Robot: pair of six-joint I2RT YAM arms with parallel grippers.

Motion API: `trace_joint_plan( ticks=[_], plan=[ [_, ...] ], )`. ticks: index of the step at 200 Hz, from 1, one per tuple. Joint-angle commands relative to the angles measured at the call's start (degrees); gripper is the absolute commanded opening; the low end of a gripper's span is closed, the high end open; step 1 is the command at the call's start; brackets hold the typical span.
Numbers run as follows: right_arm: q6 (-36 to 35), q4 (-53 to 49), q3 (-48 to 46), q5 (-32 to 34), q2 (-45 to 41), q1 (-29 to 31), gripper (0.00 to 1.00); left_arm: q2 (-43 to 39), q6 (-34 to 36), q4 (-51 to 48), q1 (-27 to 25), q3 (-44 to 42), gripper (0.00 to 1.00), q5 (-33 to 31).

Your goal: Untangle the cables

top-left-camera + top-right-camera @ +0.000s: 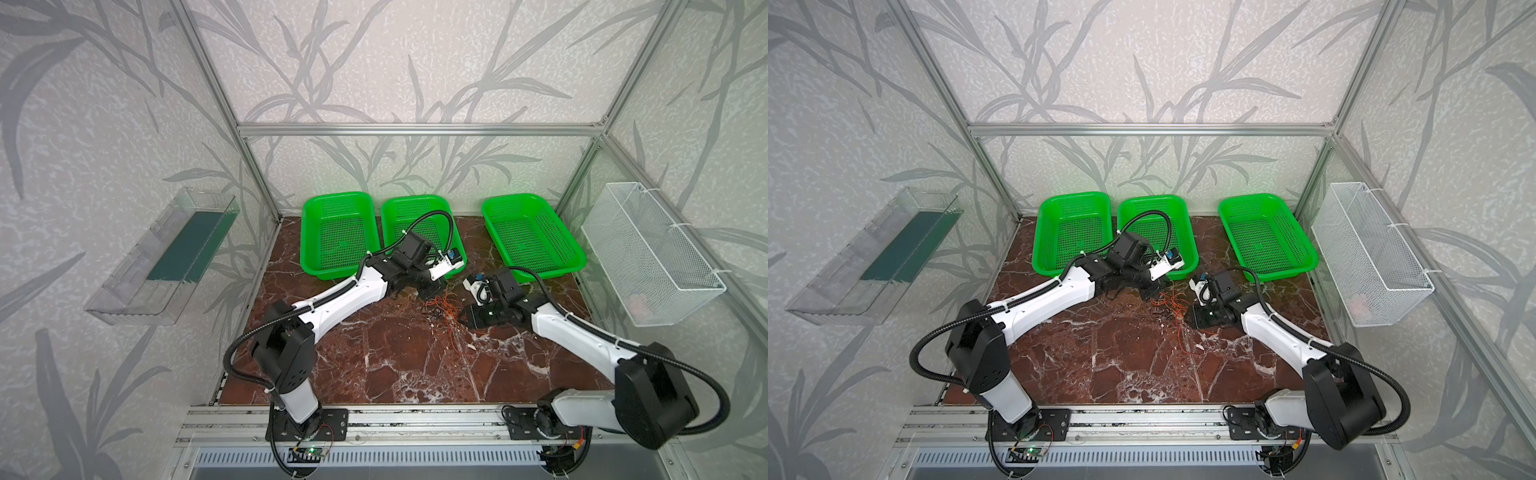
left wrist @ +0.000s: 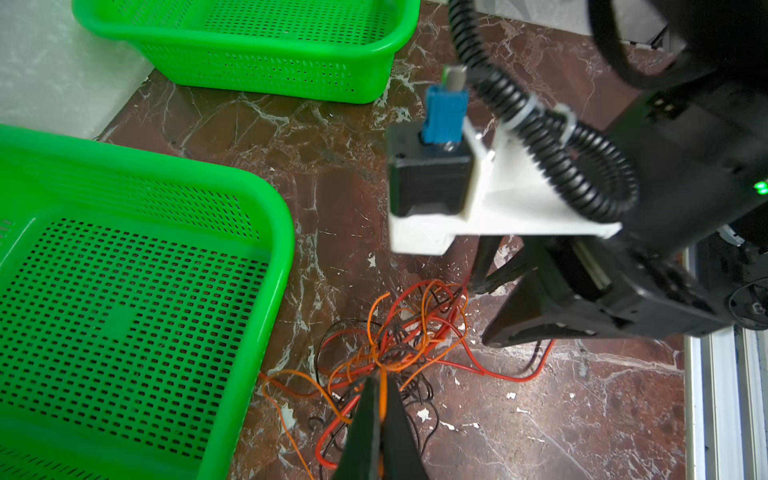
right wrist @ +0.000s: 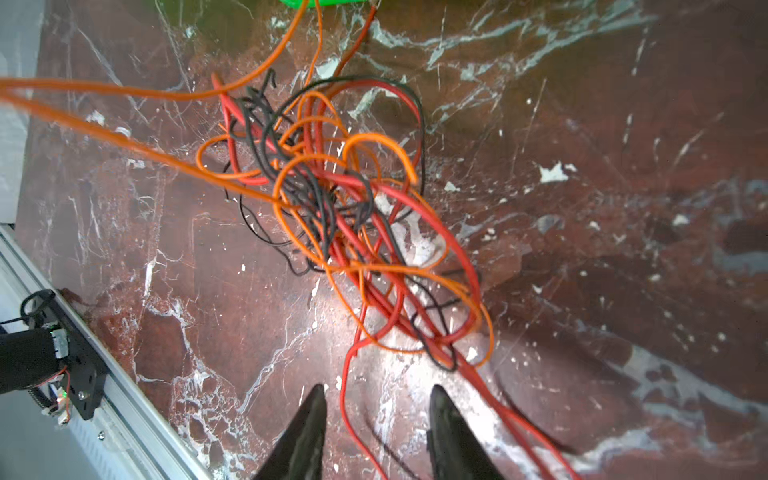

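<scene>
The marble table (image 1: 374, 353) fills the cell floor in both top views. Three green baskets stand along its far edge: the middle basket (image 1: 399, 224), the left basket (image 1: 336, 232) just beside it, and the right basket (image 1: 532, 232) farther off on its other side. Only the top views show all three. The left wrist view takes in two, and the right wrist view only a green sliver.

The left gripper (image 1: 428, 293) is raised above the table, just in front of the middle basket's near right corner. From above its jaws are hidden under the wrist. The left wrist view shows them: its fingers (image 2: 365, 415) are pressed together, pinching an orange strand.

The right gripper (image 1: 463, 318) lies a little farther out from that same corner, facing the left gripper. In the right wrist view its fingers (image 3: 311, 424) stand apart. A red strand runs through the gap, touching neither as far as I can see.

The cables (image 1: 444, 305) lie on the table in front of the middle basket's near right corner, between the two grippers. From above they are a thin orange-red scribble, and the black strands barely show. The right wrist view resolves orange, red and black loops knotted in a loose clump just ahead of the parted tips, with two orange strands leading out of frame. In the left wrist view the clump sits right at the closed tips.
</scene>
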Motion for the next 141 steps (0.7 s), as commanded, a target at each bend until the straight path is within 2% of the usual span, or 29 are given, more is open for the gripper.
trace_joint_plan(
  ticks=[1, 14, 29, 44, 70, 86, 141],
  plan=[
    [4.35, 1.33, -2.63, 1.8, -3.77, 0.44, 0.44, -6.04, 1.26, -0.64, -0.46, -6.42, 0.0, -4.49],
    [3.3, 1.11, -2.64, 4.72, -6.2, 0.39, 0.54, -8.94, -0.13, 0.88, -0.41, -11.14, 0.0, -5.22],
    [1.87, 3.09, -2.31, 7.84, -8.02, -0.01, 0.59, -11.83, -2.06, 3.12, -0.46, -16.01, 0.0, -5.63],
    [-0.17, 4.7, -0.05, 6.61, -6.83, -0.95, 0.61, -13.83, -3.51, 5.27, -0.51, -19.75, 0.0, -6.39],
    [-6.52, 1.95, 8.96, -3.12, 2.33, -1.17, 0.63, -15.46, -4.73, 7.33, -0.59, -23.39, 0.0, -7.79],
    [-8.92, -2.3, 15.34, -5.54, 9.14, -0.74, 0.63, -15.67, -5.36, 7.49, -0.75, -24.07, 0.0, -7.86],
    [-18.18, -9.39, 28.14, -4.08, 23.46, 5.14, 0.67, -16.36, -4.99, 6.67, -0.86, -26.06, 0.0, -6.74]
  ],
)
